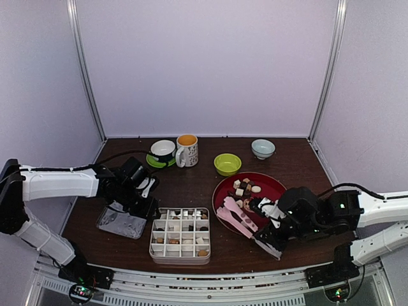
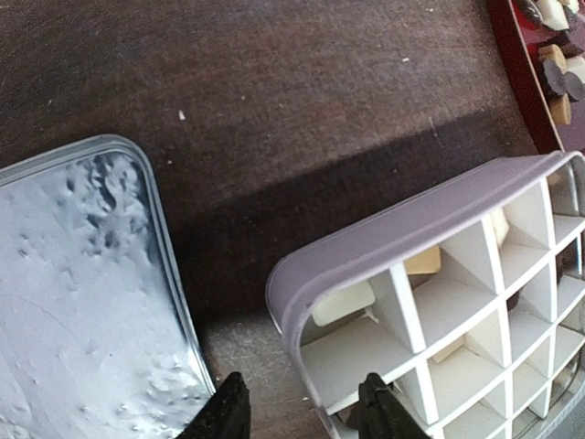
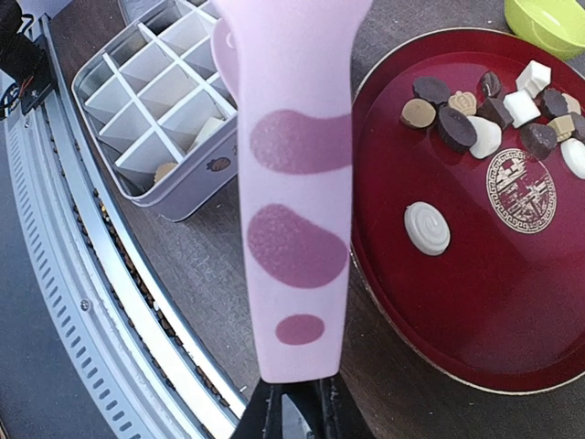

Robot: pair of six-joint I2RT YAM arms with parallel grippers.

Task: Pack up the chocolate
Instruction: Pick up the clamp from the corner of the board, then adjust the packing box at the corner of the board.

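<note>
Chocolate [image 1: 245, 187] pieces in dark brown, tan and white lie on a red plate [image 1: 271, 183]; the right wrist view shows the chocolate [image 3: 475, 119] clustered at the plate's far side, one white round piece [image 3: 427, 228] apart. Many pieces sit in the white divided box [image 1: 180, 236]. My left gripper [image 2: 303, 412] is open and straddles the near corner wall of the box [image 2: 411, 229], one finger inside a cell. My right gripper [image 3: 294, 413] is shut on the handle end of pink tongs [image 3: 292, 183], which point between box and plate.
A clear plastic lid [image 1: 121, 220] lies left of the box, close to my left fingers. At the back stand a dark cup on a green saucer [image 1: 163, 151], a mug [image 1: 187, 150], a green bowl [image 1: 227, 164] and a pale bowl [image 1: 262, 148]. The table's metal front rail [image 3: 110, 302] runs near the box.
</note>
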